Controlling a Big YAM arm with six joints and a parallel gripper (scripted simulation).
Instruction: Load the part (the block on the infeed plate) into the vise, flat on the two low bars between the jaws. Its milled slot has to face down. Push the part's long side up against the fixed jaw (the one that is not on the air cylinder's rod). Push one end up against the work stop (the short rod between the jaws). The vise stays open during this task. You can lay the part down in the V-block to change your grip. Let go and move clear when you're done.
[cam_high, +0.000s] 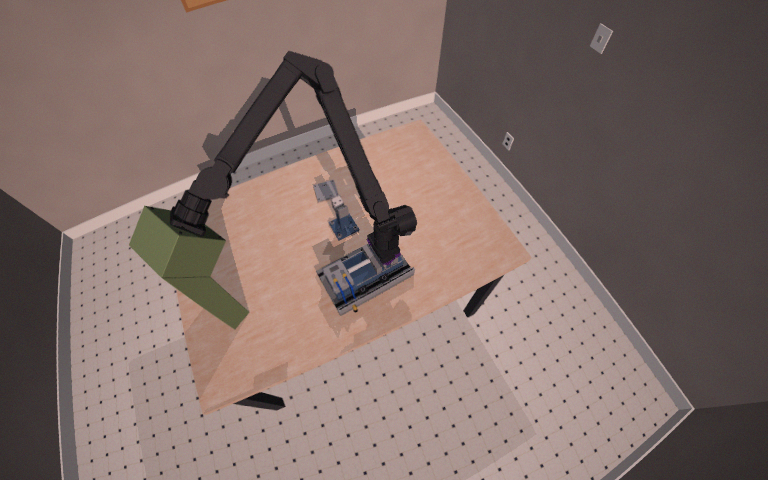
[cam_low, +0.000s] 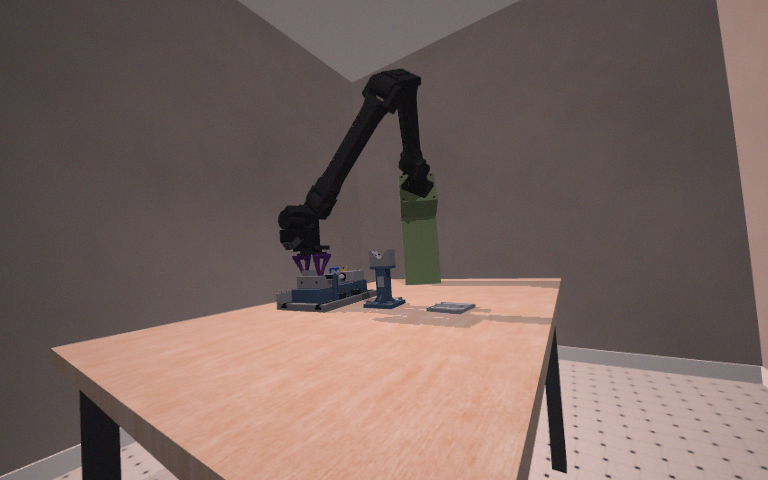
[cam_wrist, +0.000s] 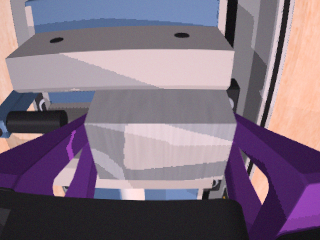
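Observation:
The part (cam_wrist: 160, 150) is a grey block between the purple fingers of my gripper (cam_wrist: 160, 119) (cam_low: 312, 272), which is shut on it by its ends. It is over the vise (cam_low: 308, 295) (cam_high: 378, 290), beside the fixed jaw (cam_wrist: 120, 67) (cam_low: 310, 281), long side along the jaw face. Contact with the jaw cannot be told. The black work stop (cam_wrist: 37, 121) is left of the part in the wrist view, with a gap to the part's end. No slot shows on the visible faces; the underside and its contact with the bars are hidden.
The V-block (cam_high: 338, 202) (cam_low: 381, 259) stands on a blue pedestal beside the vise. The infeed plate (cam_high: 324, 191) (cam_low: 451, 307) beyond it bears no part. The moving jaw (cam_high: 339, 274) with blue hoses is at the vise's other end.

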